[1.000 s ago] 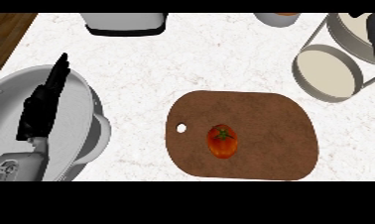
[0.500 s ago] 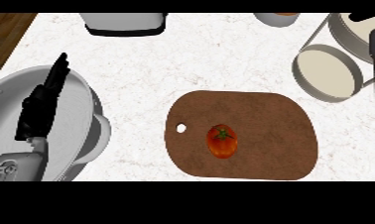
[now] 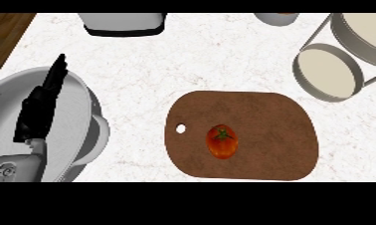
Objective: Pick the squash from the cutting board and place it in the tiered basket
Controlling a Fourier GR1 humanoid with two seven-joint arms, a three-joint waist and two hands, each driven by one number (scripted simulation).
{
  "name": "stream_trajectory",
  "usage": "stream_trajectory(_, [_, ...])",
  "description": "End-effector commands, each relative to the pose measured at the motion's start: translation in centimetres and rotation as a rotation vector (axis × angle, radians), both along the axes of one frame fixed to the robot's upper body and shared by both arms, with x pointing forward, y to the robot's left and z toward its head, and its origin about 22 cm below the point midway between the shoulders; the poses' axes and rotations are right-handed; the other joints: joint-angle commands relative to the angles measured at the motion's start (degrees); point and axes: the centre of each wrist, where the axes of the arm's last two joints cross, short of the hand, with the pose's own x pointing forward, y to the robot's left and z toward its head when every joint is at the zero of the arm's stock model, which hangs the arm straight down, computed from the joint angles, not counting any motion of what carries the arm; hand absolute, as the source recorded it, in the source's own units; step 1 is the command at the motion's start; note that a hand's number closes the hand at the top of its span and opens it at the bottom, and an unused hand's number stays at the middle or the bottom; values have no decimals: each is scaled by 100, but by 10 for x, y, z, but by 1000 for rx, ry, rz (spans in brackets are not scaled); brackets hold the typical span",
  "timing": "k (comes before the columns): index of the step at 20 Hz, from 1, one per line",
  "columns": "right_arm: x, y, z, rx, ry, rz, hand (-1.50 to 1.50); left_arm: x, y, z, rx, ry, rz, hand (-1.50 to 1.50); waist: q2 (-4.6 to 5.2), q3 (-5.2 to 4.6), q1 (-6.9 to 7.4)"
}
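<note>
Head view shows the squash [image 3: 222, 141] lying near the middle of the brown cutting board [image 3: 272, 129], well apart from the left robot hand [image 3: 44, 102]. That robot hand rests at the view's left edge, fingers straight and open, holding nothing. From it the squash lies to the right and slightly lower. The right robot hand is out of view, so which is nearer cannot be judged. The squash is small, oval and orange-red with a dark green stem, its long axis running up-and-down in the view. The tiered basket [image 3: 356, 72] stands on the surface [image 3: 206, 59] beyond the board's upper right corner.
</note>
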Motion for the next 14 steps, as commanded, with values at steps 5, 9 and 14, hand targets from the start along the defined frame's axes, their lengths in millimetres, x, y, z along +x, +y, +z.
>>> stream_trajectory(5, [-75, -4, 24, 160, -114, -78, -150, 2, 13, -11, -10, 19, 26, 0, -12, -32, -195])
stream_trajectory(9, [-130, -3, 13, 166, -123, -50, -150, -6, 16, -6, -12, 3, 43, 0, -24, -29, -194])
stream_trajectory(14, [-209, 9, -5, 148, -192, -31, -150, -12, 13, -16, -16, 23, 44, 0, -17, -29, -234])
